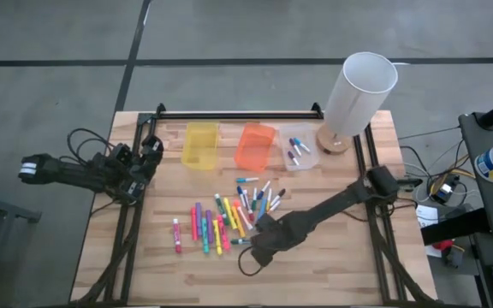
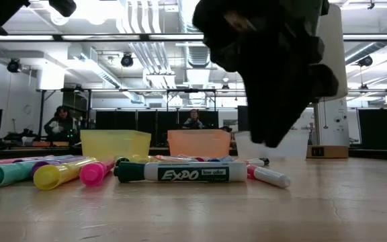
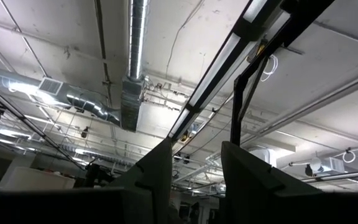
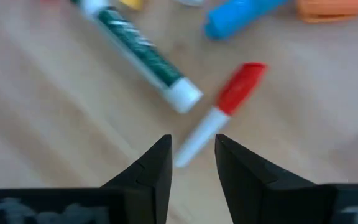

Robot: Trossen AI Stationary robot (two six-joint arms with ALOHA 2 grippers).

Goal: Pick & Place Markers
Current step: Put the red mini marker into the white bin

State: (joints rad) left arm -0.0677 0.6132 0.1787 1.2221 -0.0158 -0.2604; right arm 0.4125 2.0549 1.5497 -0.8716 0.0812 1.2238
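Hovering low over the markers scattered mid-table, the right gripper has fingers slightly apart, empty, w/ a red-capped white marker just ahead and a green marker beside it. Left gripper waits at the table's left edge, pointing up, fingers a bit apart.

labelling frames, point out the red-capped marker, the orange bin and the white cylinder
red-capped marker [image 4: 241, 87]: right wrist view, on its red cap
orange bin [image 1: 254, 146]: high view, its inside floor
white cylinder [image 1: 358, 96]: high view, its side wall
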